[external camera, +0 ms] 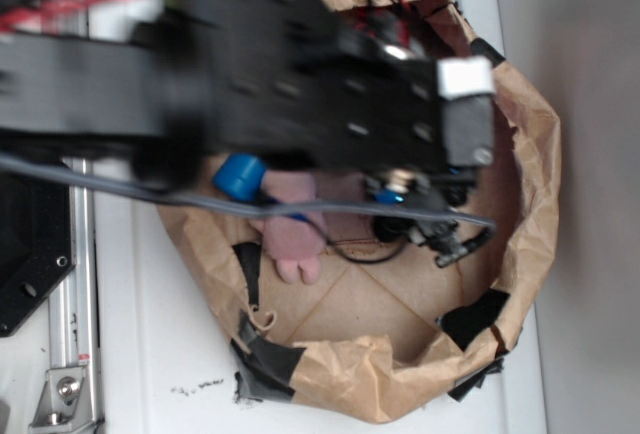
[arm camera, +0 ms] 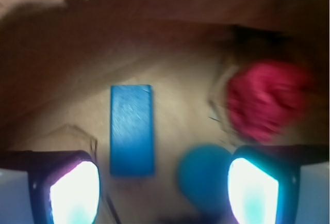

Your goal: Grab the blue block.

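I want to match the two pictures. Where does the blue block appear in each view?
Exterior: the blue block is not visible; the arm hides much of the inside of the bag.
Wrist: the blue block lies left of centre on the bag floor, between the open fingers and nearer the left one.
Shared landmark: the brown paper bag.

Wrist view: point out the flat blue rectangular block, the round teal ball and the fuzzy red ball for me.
Flat blue rectangular block (arm camera: pixel 132 129): wrist view, middle of its top face.
Round teal ball (arm camera: pixel 202 175): wrist view, centre of its visible part.
Fuzzy red ball (arm camera: pixel 266 100): wrist view, centre.
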`<state>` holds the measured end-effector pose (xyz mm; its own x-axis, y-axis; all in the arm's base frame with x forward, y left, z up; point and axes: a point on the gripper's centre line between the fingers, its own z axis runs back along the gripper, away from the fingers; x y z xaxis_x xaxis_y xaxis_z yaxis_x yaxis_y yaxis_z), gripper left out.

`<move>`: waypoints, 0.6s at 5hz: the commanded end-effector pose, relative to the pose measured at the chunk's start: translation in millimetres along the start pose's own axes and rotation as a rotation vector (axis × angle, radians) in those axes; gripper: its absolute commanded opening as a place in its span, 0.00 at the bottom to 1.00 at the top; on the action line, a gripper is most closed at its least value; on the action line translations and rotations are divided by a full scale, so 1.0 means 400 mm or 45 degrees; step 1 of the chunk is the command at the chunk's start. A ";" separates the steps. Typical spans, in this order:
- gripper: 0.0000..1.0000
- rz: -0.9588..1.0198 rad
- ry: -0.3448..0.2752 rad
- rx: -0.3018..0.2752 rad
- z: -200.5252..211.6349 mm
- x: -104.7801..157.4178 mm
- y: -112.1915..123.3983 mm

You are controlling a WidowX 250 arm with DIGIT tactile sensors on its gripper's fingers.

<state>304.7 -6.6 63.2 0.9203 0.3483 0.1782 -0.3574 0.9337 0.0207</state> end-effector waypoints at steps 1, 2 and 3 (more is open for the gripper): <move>1.00 -0.201 -0.022 -0.028 -0.089 0.027 -0.071; 0.00 -0.202 0.022 -0.094 -0.102 0.016 -0.073; 0.00 -0.230 0.017 -0.135 -0.054 -0.016 -0.065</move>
<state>313.5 -29.9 30.6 0.9723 0.1841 0.1440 -0.1799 0.9828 -0.0413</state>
